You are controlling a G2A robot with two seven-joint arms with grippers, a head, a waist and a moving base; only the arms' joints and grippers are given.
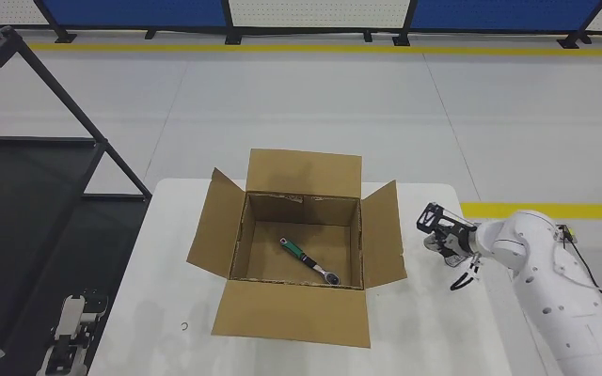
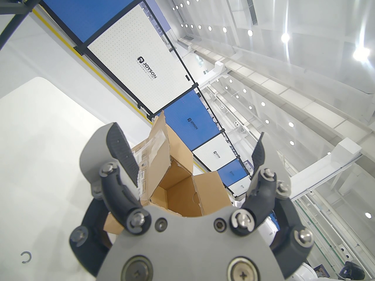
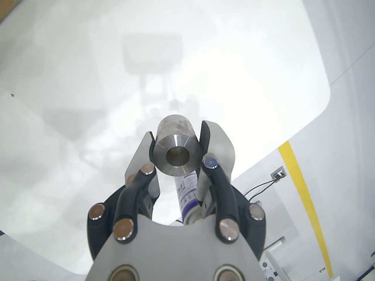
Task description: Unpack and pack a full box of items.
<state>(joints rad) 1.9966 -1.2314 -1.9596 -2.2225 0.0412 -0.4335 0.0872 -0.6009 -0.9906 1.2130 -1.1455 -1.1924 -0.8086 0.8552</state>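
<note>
White worktop [image 1: 169, 282] carried an open cardboard box [image 1: 292, 315] at its middle with a ratchet wrench [image 1: 306, 259] inside, while near the right edge the right gripper [image 3: 177, 135] was clamped across a hollow steel cylinder [image 3: 175, 131], likely heavy, rigid and slick, best gripped mid-barrel; the left gripper [image 2: 187, 137] had its fingers apart.

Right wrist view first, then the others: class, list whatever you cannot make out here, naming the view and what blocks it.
- Right wrist view: the metal cylinder in the right gripper hides its own lower end; contact with the table unclear.
- Right wrist view: a printed object behind the cylinder, mostly covered by it; unidentifiable.
- Left wrist view: the box floor, blocked by its walls and the left gripper.
- Top view: the ratchet, too small for detail.
</note>
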